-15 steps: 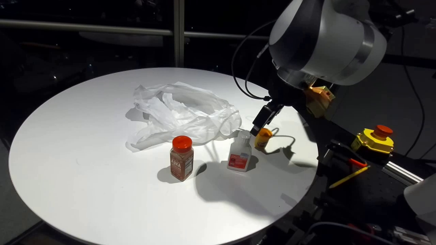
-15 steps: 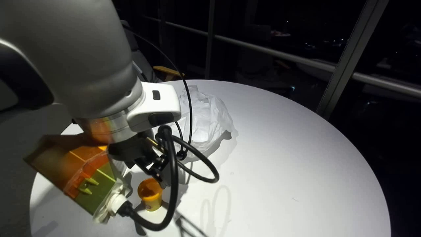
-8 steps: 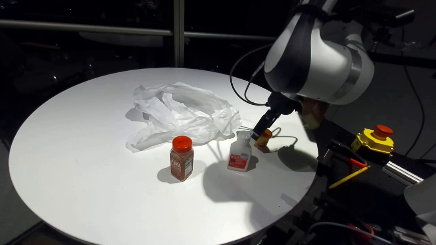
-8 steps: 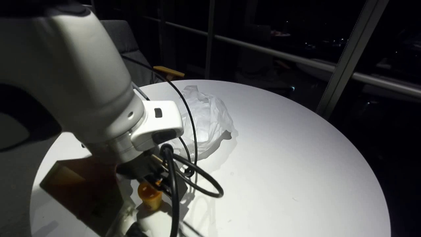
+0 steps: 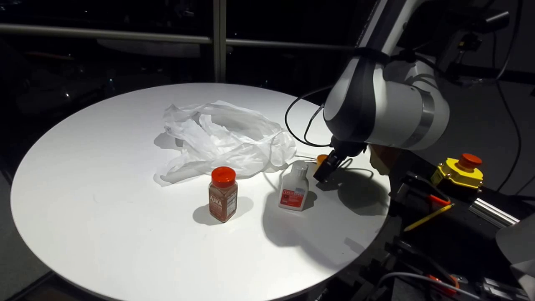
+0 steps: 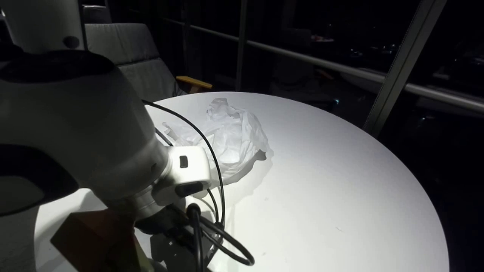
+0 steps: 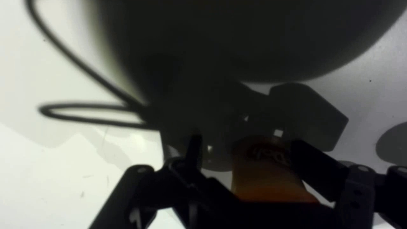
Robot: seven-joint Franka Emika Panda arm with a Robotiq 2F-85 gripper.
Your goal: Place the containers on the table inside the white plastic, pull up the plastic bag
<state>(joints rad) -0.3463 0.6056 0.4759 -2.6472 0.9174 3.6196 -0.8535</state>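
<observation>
Where my gripper [image 7: 246, 143] stands: one, low over the table [image 5: 125, 234], towards half past two on its top in an exterior view, twelve being the far rim; my two fingers [image 7: 318, 171] are spread astride a pot [image 7: 270, 181].
Gap at the pot: one I can see, a light strip on its nine o'clock side in the wrist view; whether the finger at its three o'clock touches, I cannot tell.
Containers on the table: three in all, one pot, one jar [image 5: 222, 196], one bottle [image 5: 294, 190].
Yellow-orange pot: one, mostly hidden in an exterior view, a part showing at eleven o'clock from my fingers.
Brown-orange jar: one, upright, with one red lid, near the middle of the top.
White bottle: one, upright, with one red-and-white label, at three o'clock from the jar and about eight o'clock from my fingertips, near them.
Plastic bag [image 5: 225, 146]: one, wrinkled, translucent white, lying towards twelve o'clock from the jar; seen in both exterior views.
Round white table: one, under all of these.
My arm [image 5: 393, 108]: one, its bulk at one o'clock from my fingers.
Button device [image 5: 459, 172]: one, yellow with one red button, beyond the rim at three o'clock.
Yellow pencil [image 5: 429, 217]: one, at seven o'clock from the device.
Grey chair [image 6: 145, 77]: one, beyond the rim between ten and eleven o'clock in an exterior view.
</observation>
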